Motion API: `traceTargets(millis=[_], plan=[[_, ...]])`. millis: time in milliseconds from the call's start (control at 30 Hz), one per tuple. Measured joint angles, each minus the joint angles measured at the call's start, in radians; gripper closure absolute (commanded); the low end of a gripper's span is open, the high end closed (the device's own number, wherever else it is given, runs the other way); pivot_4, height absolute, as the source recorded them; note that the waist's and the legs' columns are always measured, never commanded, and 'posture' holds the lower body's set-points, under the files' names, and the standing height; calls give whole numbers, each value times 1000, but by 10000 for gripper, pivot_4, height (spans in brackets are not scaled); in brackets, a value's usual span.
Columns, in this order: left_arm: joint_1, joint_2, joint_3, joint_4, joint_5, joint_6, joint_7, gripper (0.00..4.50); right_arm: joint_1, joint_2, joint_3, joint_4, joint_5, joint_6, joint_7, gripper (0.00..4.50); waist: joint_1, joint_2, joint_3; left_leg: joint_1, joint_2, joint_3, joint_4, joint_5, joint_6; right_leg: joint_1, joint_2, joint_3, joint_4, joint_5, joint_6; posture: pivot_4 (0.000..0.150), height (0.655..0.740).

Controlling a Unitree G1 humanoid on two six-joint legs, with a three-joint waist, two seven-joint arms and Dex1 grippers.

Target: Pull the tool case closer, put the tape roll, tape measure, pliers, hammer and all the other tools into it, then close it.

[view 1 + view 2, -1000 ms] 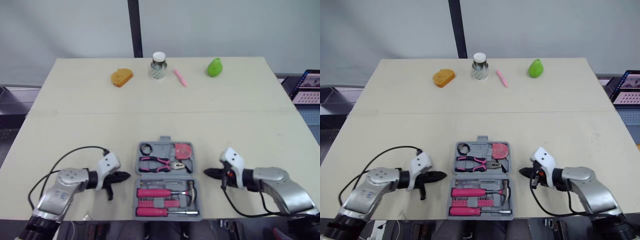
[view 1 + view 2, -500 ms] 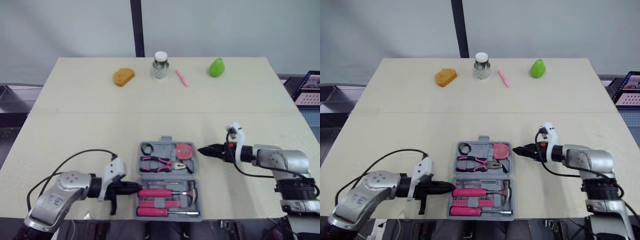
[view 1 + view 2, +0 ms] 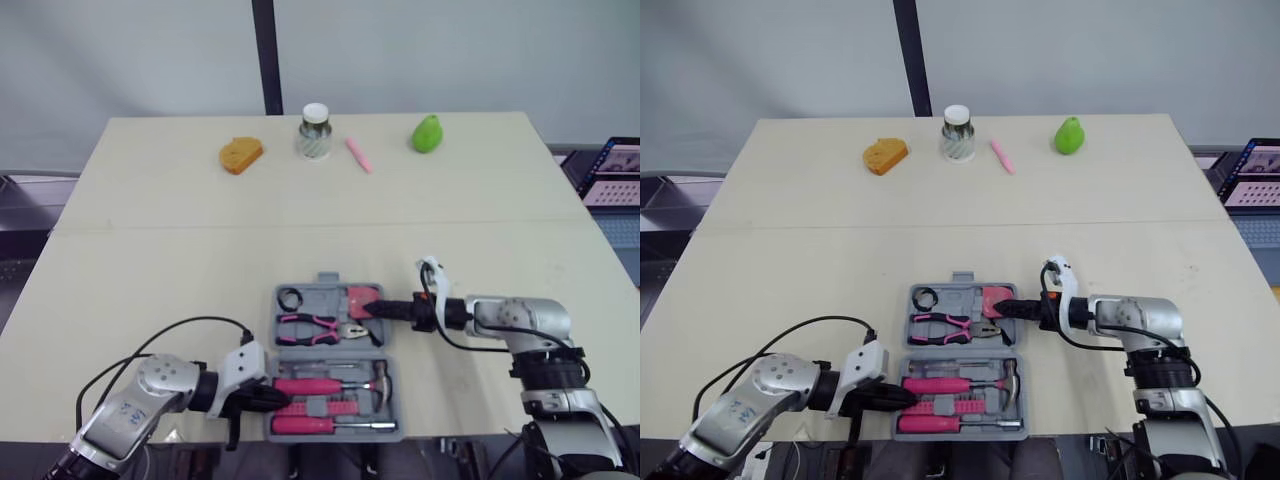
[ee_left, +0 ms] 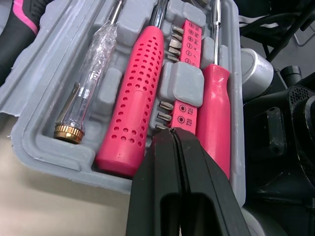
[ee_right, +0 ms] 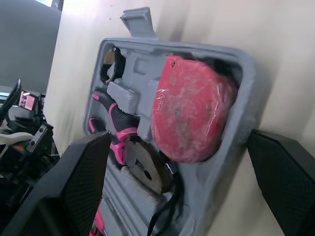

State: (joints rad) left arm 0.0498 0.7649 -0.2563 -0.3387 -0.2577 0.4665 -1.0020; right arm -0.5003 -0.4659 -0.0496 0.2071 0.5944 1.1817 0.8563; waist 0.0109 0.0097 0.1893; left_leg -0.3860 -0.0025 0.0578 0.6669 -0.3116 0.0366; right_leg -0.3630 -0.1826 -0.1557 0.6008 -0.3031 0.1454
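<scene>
The grey tool case (image 3: 329, 349) lies open at the table's near edge. Its far half holds a black tape roll (image 3: 292, 298), pink-handled pliers (image 3: 320, 327) and a red tape measure (image 3: 360, 296). The near half holds a hammer (image 3: 380, 378), a pink screwdriver, a clear-handled screwdriver and bits (image 4: 184, 54). My right gripper (image 3: 372, 309) is open, its fingers (image 5: 74, 187) straddling the right rim of the far half beside the tape measure (image 5: 189, 108). My left gripper (image 4: 172, 132) is shut and empty, its tip over the near half's left end.
Along the table's far edge stand a brown slice of bread, a white-capped jar (image 3: 314, 131), a pink pen (image 3: 359, 154) and a green pear (image 3: 427, 133). A laptop (image 3: 610, 170) sits off the table's right side. Bare tabletop surrounds the case.
My right gripper opened and swung left onto the case's right rim. My left gripper, still shut, slid right to the near half's left end.
</scene>
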Motion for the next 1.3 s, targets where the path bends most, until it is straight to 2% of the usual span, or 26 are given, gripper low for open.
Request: traceTargets(millis=[200, 500, 667, 767, 967, 1100, 1167, 1300], plan=[[0, 3, -6, 26, 6, -35, -17, 45000, 5, 6, -1, -19, 23, -9, 17, 255, -15, 0, 0, 0, 0, 1, -2, 0, -1, -3, 0, 1, 1, 0, 0, 1500, 7400], [-4, 0, 0, 39, -1, -42, -18, 45000, 27, -45, 1, -170, 108, -28, 126, 255, -15, 1, 0, 0, 2, 5, -2, 1, -1, -6, 1, 4, 4, -1, -1, 1500, 7400], [-7, -22, 33, 38, -44, 29, 6, 45000, 32, -79, 10, -251, 141, -37, 179, 255, -14, 0, 0, -2, 1, 6, -2, 1, -1, -10, 1, 6, 6, -1, -1, 1500, 7400], [12, -13, 122, -6, -105, 114, 31, 45000, 33, -108, 33, -302, 158, -38, 206, 255, -13, 0, 1, -3, 2, 6, -2, 1, -1, -11, 1, 6, 6, -1, -1, 1500, 7400], [117, 92, 435, -196, -298, 273, 31, 45000, 48, -159, 49, -412, 216, -24, 243, 255, -11, -1, 1, -4, 1, 6, -2, 0, -1, -11, 0, 7, 5, -1, -1, 1500, 7400], [167, 175, 652, -203, -385, 351, 1, 45000, 98, -238, 72, -521, 269, -3, 284, 255, -7, -2, 1, -4, 1, 6, -2, 0, -1, -11, 0, 7, 5, -1, -1, 1500, 7400], [153, 200, 697, -191, -385, 351, 2, 45000, 124, -258, 82, -565, 303, 13, 291, 255, -3, -2, 1, -4, 0, 6, -2, 0, -1, -11, 0, 8, 4, -1, -1, 1500, 7400], [127, 211, 696, -108, -364, 332, 9, 45000, 216, -305, 95, -649, 351, 42, 289, 255, 9, -2, 1, -4, 0, 7, -2, 0, -1, -11, 0, 8, 4, -1, -1, 1500, 7400]])
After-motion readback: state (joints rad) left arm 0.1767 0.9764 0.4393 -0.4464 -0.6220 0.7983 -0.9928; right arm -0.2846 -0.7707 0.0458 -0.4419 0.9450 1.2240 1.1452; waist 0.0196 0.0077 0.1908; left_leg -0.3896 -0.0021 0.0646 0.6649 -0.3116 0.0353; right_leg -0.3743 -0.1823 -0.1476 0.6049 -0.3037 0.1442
